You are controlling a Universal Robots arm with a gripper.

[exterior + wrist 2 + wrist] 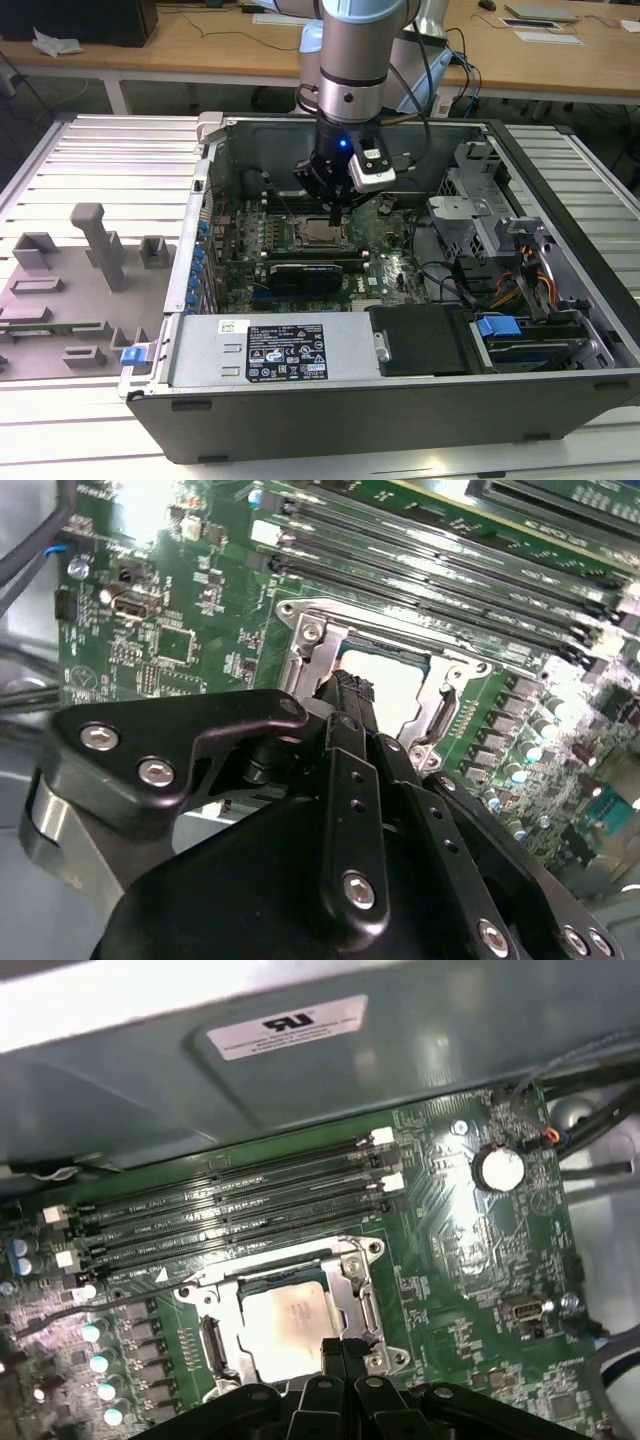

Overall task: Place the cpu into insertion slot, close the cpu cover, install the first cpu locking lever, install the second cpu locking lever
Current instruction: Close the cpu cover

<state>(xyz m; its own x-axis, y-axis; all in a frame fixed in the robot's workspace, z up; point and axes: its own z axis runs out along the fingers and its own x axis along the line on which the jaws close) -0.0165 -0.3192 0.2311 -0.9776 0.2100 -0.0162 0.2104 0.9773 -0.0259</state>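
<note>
The cpu [285, 1325] [392, 685] lies flat in the insertion slot [322, 235] on the green motherboard, its pale metal top showing through the window of the cpu cover [352, 1260] [300, 665]. The silver cover frame lies flat around the chip. My gripper [342, 1348] [348, 685] [335, 213] hangs just above one edge of the socket with its black fingers pressed together and nothing between them. A thin wire lever [130, 1298] runs along one side of the socket.
Long memory slots [230, 1200] run beside the socket. A long black card [305, 272] sits in front of it, and the case's drive bays and cables [520, 270] crowd the exterior view's right. Grey fixtures [100, 245] stand outside the case.
</note>
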